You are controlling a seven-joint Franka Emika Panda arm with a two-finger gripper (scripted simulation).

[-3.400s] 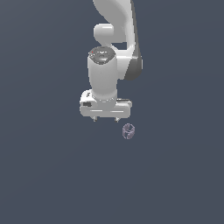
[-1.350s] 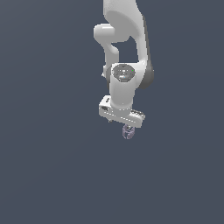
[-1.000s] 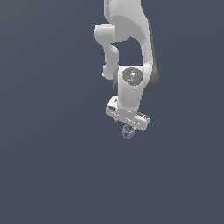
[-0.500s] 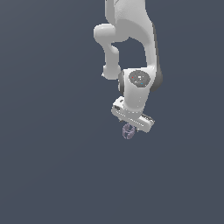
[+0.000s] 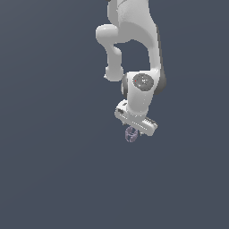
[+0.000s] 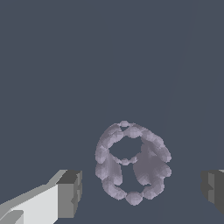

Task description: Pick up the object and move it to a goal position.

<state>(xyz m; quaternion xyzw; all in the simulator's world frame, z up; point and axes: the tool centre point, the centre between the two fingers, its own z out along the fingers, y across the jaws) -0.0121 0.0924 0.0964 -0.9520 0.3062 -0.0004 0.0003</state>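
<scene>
Flat slate-grey ground is filling both views, with no edge or other item showing on it. Nearest the wrist camera, the two fingers (image 6: pixel 68 193) are standing spread wide, one on either side of the object (image 6: pixel 132 162), with clear gaps between each pad and the lumpy, pale purple-grey ring-like shape; nothing is being gripped. The object is sitting between the fingers rather than beside them, so the gripper (image 5: pixel 134 129) is looking lined up for the grasp. Judging from this, the pick-up step is in hand: the approach seems nearly finished, and the next move is calling for the fingers to be closing squarely on the object, then lifting and carrying it toward the goal, which is not visible in either view. In the exterior view, the object (image 5: pixel 131 133) is lying just under the hand, and beyond it the white arm (image 5: pixel 134 49) is reaching down, wrist tilted toward that view's right.
</scene>
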